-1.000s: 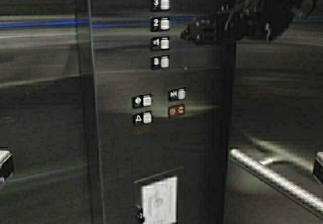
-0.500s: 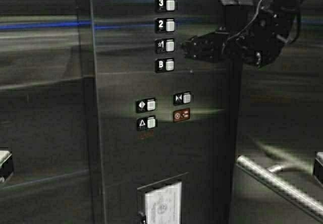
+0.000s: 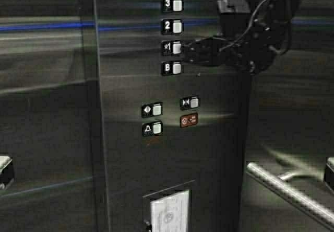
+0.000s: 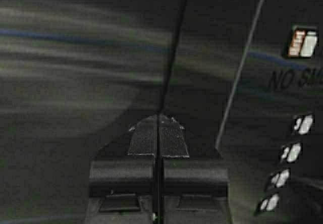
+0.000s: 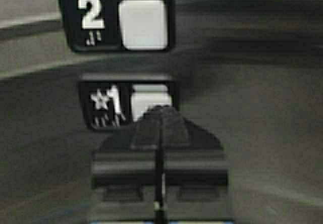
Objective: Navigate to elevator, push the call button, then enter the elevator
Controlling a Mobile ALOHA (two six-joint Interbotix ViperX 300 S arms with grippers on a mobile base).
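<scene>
Two stages look done: robot inside the elevator cabin [image 3: 52,112], right gripper [image 3: 187,51], jaws closed, at the floor-1 button [image 3: 176,47]; left gripper [image 4: 158,133] jaws closed too.

Steel panel [image 3: 209,153], floor buttons from the top: "3" [image 3: 172,3], "2" [image 3: 172,26], star "1" [image 3: 171,47], "B" [image 3: 171,68]. Below these, symbol buttons: door-open arrows [image 3: 152,109], door-close arrows [image 3: 189,103], a bell [image 3: 152,128]. Left wrist view: partial wall lettering "NO SM" [image 4: 295,78]. The notice [image 3: 169,213] under the buttons is unreadable.
</scene>
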